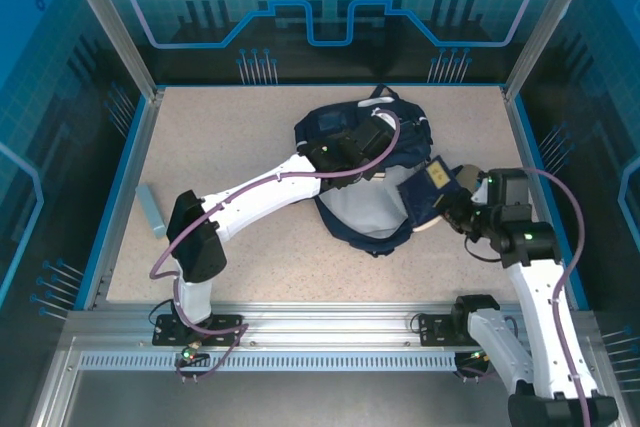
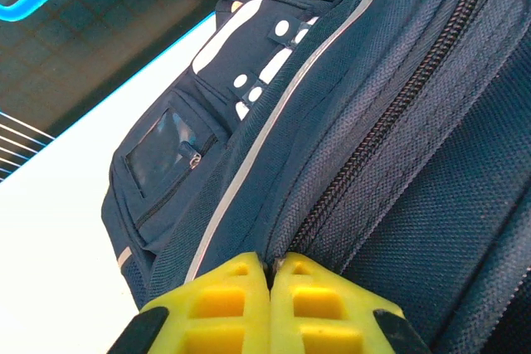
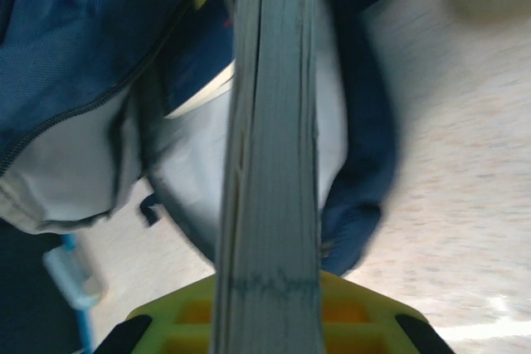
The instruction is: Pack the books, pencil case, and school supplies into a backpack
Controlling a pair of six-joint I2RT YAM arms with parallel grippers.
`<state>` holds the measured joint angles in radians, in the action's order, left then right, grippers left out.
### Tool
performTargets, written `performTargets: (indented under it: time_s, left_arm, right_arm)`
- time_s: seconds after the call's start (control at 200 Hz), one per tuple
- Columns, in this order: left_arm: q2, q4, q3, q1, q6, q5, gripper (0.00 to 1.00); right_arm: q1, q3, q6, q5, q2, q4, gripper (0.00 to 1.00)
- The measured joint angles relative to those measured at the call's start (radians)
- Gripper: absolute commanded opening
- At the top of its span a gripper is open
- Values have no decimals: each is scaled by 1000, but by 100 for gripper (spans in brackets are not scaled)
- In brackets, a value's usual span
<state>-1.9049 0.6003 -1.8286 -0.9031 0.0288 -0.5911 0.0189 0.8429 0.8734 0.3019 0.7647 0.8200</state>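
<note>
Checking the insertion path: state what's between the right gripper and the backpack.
Right wrist view: the book gripped by the right gripper, reaching toward the backpack.

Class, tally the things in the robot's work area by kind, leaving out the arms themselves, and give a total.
backpack: 1
book, clamped in the right gripper: 1
pale blue oblong block: 1
book, in the backpack: 1
tan object, by the right gripper: 1
Total: 5

Backpack (image 1: 345, 137) at centre of table (image 1: 230, 127), book (image 1: 430, 192) at its right side, pencil case (image 1: 152, 210) far left.
</note>
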Motion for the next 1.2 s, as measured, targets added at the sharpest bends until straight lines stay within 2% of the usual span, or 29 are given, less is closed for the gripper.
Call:
performTargets:
  time_s: [0.14, 0.4, 0.565, 0.76, 1.061, 1.201]
  left_arm:
    - [0, 0, 0, 0, -12, 13, 0]
    - [8, 5, -5, 3, -32, 20, 0]
    - [19, 24, -32, 7, -47, 20, 0]
    - [21, 34, -55, 7, -57, 23, 0]
    - [21, 65, -76, 7, -84, 36, 0]
    - [21, 76, -79, 12, -97, 39, 0]
  right_arm:
    - [22, -126, 96, 136, 71, -241, 12]
    - [84, -194, 225, 166, 148, -611, 13]
    - [134, -269, 299, 105, 249, -798, 14]
    - [210, -277, 332, 10, 386, -940, 14]
    - [302, -188, 375, -79, 698, -1136, 19]
    - [318, -126, 387, -107, 796, -1192, 22]
